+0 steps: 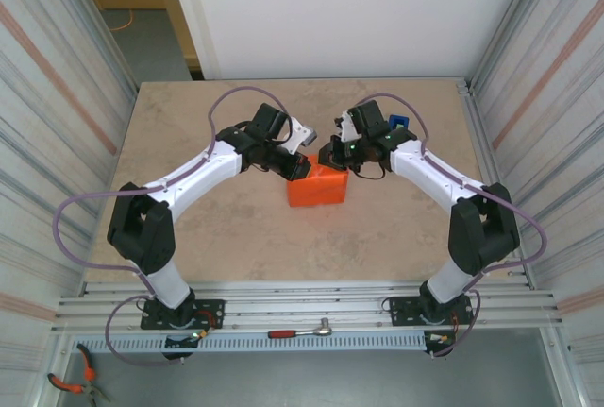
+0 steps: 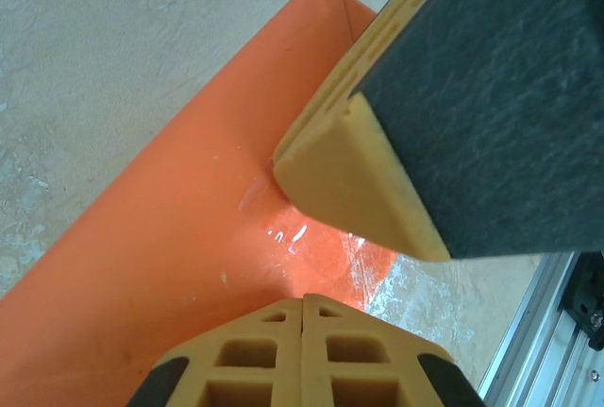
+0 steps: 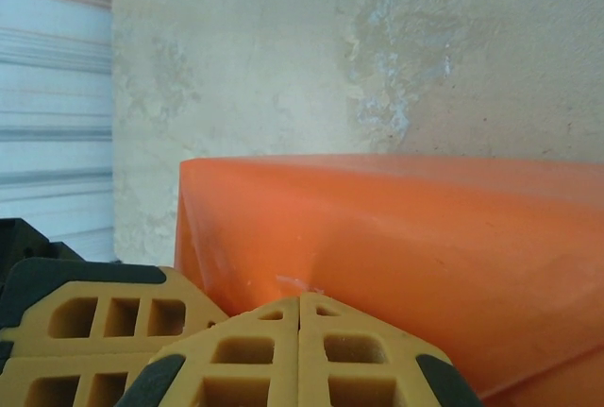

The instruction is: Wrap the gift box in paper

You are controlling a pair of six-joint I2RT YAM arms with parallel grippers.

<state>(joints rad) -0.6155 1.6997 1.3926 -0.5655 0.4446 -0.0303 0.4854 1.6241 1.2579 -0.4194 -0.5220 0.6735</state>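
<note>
The orange paper (image 1: 318, 190) is folded into a blocky parcel at mid-table, and the gift box is hidden under it. My left gripper (image 1: 298, 170) is shut, its tips (image 2: 303, 299) pressed against the paper (image 2: 160, 237) by a shiny strip of clear tape (image 2: 316, 242). My right gripper (image 1: 331, 155) is also shut, and its tips (image 3: 300, 297) touch the paper's (image 3: 406, 237) side near a small tape scrap (image 3: 298, 282). The two grippers meet at the parcel's far top edge. The right gripper's fingers (image 2: 359, 180) show in the left wrist view, and the left gripper's fingers (image 3: 90, 327) in the right wrist view.
A blue tape dispenser (image 1: 400, 123) stands behind the right gripper. A red-handled ratchet (image 1: 302, 331) lies on the rail in front of the arm bases and pliers (image 1: 71, 383) lie at the bottom left. Corrugated walls close both sides of the beige table (image 1: 217, 228).
</note>
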